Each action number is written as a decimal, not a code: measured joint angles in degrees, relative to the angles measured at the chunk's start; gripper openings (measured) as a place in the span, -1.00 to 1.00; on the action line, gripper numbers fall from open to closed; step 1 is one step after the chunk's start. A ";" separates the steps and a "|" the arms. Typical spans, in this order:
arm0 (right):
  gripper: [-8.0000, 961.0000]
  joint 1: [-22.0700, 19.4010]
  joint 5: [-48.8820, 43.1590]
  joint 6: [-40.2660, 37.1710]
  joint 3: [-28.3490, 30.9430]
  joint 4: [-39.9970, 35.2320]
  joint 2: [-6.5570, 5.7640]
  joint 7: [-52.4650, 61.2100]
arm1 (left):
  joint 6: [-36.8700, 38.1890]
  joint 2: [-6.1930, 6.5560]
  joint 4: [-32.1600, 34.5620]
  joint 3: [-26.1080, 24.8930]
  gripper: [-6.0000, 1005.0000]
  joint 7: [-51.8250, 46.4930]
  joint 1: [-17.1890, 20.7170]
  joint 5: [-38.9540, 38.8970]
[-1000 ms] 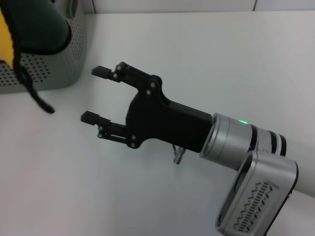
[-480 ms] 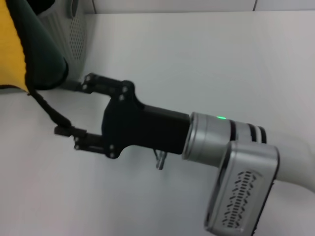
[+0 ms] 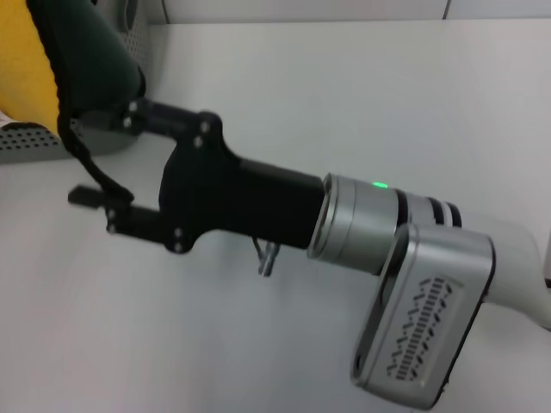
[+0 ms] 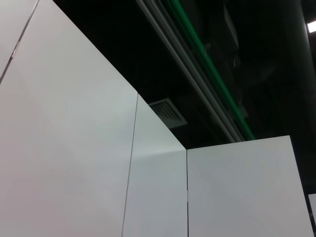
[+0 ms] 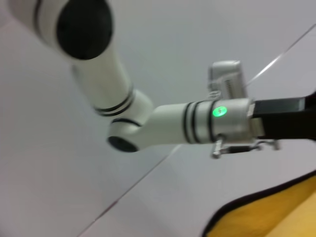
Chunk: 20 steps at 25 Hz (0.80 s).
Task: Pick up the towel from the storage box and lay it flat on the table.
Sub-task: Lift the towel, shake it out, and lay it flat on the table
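From the head view, the right gripper (image 3: 108, 163) reached in from the lower right to the table's (image 3: 362, 95) upper-left part. Its two fingers (image 3: 86, 196) stood spread wide, one on each side of the towel's (image 3: 90, 64) hanging lower edge, pinching nothing. The towel hung at the upper-left corner, yellow at the frame's left border and dark green toward the gripper, with its black trim trailing down between the fingers. What held it up lay outside the frame. Behind it only scraps of the box (image 3: 133, 30) showed: a perforated wall and a strip of rim. The towel was out of the box and off the table. To the right of and beyond the arm the white table ran bare to its far edge along the top of the frame, leaving wide room; the crowded corner was the upper left, where towel, box and fingers met.

The left wrist view showed none of this, only white wall panels and a dark ceiling with a green line; the left gripper itself did not appear there or in the head view.

The right wrist view showed the left arm (image 5: 163, 121) from the side, white with a green light, and a yellow, black-edged corner of the towel (image 5: 276, 212) at the frame's lower edge. The left arm's black end ran out of the frame, so I cannot tell how its fingers stood.
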 joint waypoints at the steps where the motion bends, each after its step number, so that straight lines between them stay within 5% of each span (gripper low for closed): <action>1: 0.25 -0.03 0.93 -0.21 0.00 0.00 0.00 -0.25 | 0.00 0.00 0.00 0.01 -0.96 0.00 -0.03 0.19; 5: 0.21 -0.05 3.11 -0.32 0.03 0.00 0.00 -0.60 | 0.00 -0.01 0.00 0.00 -0.96 0.00 -0.28 0.75; 16: -0.28 -0.17 4.03 -0.15 0.07 0.55 0.00 0.01 | 0.10 -0.23 0.03 0.00 -0.96 0.00 -0.24 0.55; 20: -0.27 0.02 4.06 0.13 0.07 1.17 0.00 2.19 | 0.37 -0.42 0.03 0.00 -0.96 0.00 -0.25 0.32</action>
